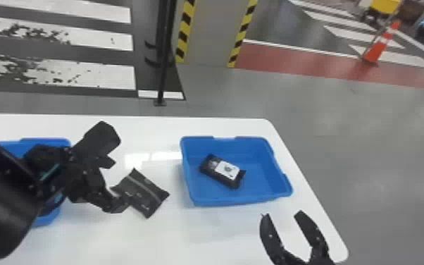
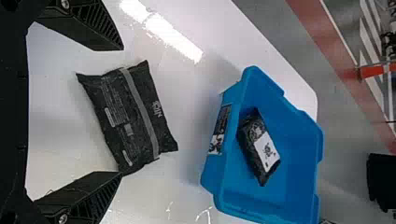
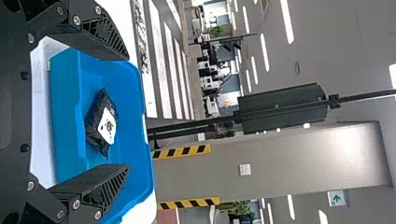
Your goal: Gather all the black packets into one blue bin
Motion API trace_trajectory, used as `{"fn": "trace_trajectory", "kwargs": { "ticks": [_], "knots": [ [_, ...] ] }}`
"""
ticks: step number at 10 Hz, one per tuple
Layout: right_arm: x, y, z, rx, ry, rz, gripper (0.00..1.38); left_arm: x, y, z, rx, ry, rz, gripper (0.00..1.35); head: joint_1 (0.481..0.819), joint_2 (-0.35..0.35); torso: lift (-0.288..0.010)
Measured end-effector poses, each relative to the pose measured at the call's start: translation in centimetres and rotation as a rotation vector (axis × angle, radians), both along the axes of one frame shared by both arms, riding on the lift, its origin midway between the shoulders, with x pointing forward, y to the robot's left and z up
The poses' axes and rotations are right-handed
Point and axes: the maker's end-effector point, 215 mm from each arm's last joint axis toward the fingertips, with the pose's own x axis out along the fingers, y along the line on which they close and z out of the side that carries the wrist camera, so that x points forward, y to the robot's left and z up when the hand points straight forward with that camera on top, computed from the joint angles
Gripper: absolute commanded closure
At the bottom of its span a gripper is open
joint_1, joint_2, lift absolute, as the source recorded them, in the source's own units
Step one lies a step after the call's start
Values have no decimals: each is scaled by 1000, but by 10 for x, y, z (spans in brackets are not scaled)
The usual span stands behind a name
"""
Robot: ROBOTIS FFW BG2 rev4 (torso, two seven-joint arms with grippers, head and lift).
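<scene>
The left hand (image 2: 120,111) and right hand (image 3: 128,113) are wide open, empty. A crooked pinch could let the loose packet (image 1: 144,193) slip.

Can see just part of the left blue bin (image 1: 45,141), cut off by the head view's left edge and partly hidden behind the left arm (image 1: 0,211). Can't trace all of the lower-left edge of the loose black packet (image 1: 146,192), overlapped by the left gripper (image 1: 118,183). Can't follow the right gripper (image 1: 282,214) below the bottom edge. Can't identify the dark object (image 2: 382,179) cropped at the left wrist view's right edge, nor the blurred yellow one (image 1: 384,6), upper right of the head view.
</scene>
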Motion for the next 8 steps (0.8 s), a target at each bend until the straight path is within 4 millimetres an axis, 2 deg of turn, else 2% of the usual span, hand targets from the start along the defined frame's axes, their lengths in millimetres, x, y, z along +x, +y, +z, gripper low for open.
{"fn": "trace_trajectory", "kwargs": {
  "ticks": [4,7,8],
  "knots": [
    [3,3,-3,9,0,2,214,13,-3,-32,64,-15,-87,-2,695,-350,-110],
    [6,5,-7,26,1,3,213,4,-15,-58,86,-13,-153,-2,695,-350,-110],
    [6,6,-7,29,1,3,209,2,-17,-64,87,-13,-161,55,695,-350,-110]
  ]
}}
